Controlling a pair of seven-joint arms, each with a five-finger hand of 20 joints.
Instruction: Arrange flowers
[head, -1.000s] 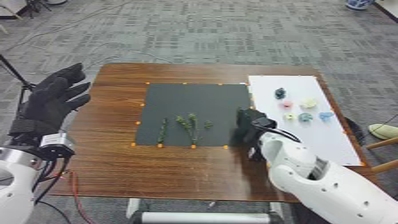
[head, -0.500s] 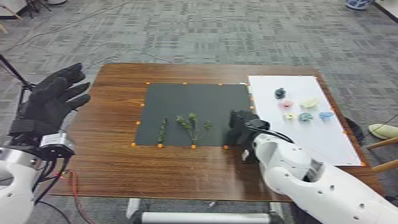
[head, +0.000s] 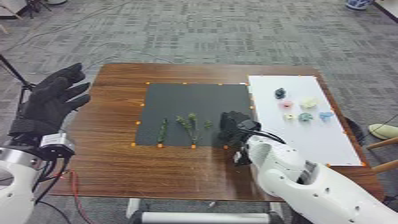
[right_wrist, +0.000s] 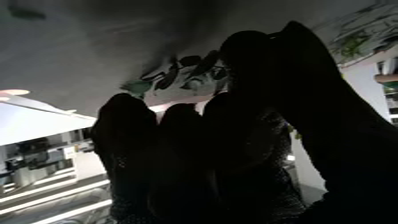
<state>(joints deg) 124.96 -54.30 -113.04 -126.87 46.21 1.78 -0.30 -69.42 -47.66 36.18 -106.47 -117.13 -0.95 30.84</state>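
Right hand at the dark mat, seemingly pinching a leafy sprig, likely to line it up beside those green stems; left hand open, safely aside.

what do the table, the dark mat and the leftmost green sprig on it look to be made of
Table: wood or wood-look laminate, smooth, with streaky brown grain.
Dark mat: matte and evenly dark, perhaps card or thin fabric; the look leaves it open.
Leftmost green sprig: leafy and dull green, either real plant or plastic imitation.
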